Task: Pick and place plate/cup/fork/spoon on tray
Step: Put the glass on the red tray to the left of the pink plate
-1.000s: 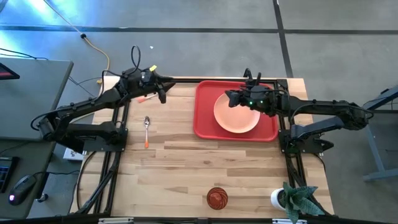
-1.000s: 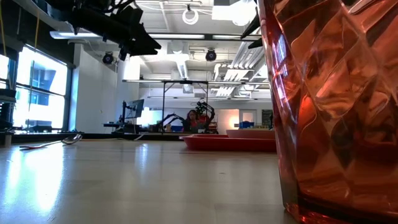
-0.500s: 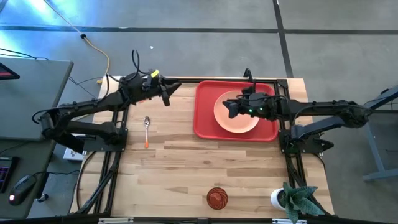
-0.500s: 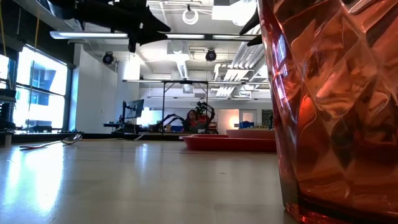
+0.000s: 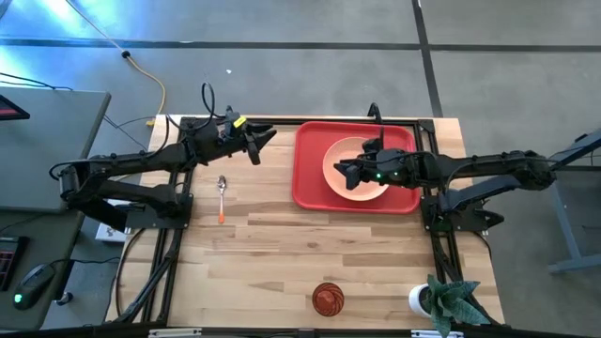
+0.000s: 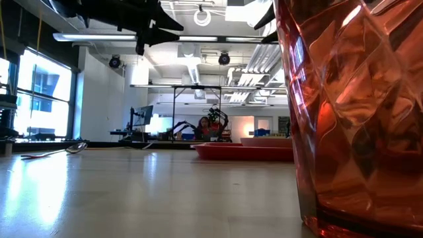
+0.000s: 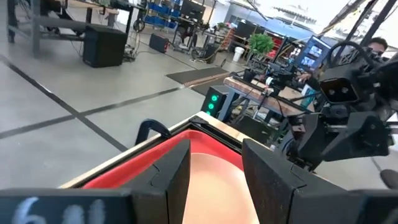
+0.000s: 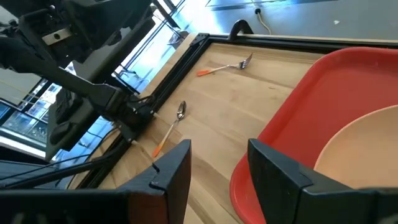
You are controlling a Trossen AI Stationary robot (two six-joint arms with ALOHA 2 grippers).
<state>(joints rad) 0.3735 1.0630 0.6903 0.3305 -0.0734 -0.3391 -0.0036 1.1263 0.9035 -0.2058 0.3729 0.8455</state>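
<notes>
The peach plate (image 5: pixel 362 169) lies flat in the red tray (image 5: pixel 310 164) at the table's far right. My right gripper (image 5: pixel 339 171) hovers open and empty over the plate's left part, pointing toward the table's left. My left gripper (image 5: pixel 269 138) is open and empty, above the table just left of the tray and pointing at it. The spoon (image 5: pixel 222 192) lies on the wood at the left. The fork (image 8: pixel 224 67) lies near the far edge; my left arm covers it in the high view. The red cup (image 5: pixel 328 298) stands near the front edge.
A white pot with a green plant (image 5: pixel 441 302) stands at the near right corner. Bare wood lies between the spoon, the tray and the cup. In the low view the cup (image 6: pixel 357 112) fills the right side, and people show far back in the room.
My left gripper has gone toward the table's right edge, closer to the tray. My right gripper has gone toward the near edge and a little left over the plate. The plate, the spoon and the cup have stayed in place.
</notes>
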